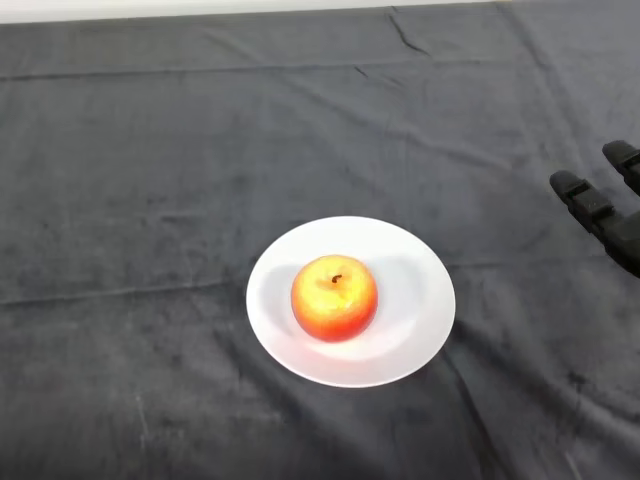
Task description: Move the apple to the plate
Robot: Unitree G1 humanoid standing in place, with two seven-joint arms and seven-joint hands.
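A red-and-yellow apple (334, 297), stem up, is seen on the white plate (420, 300) near the middle of the view. A black hand (605, 210), fingers straight and holding nothing, is seen at the right edge.

Hand (600, 212) is showing at the far right edge, only partly in view. Black fingers (583, 197) are lying straight and spread, pointing toward the upper left, holding nothing. Arm is sitting outside the view.
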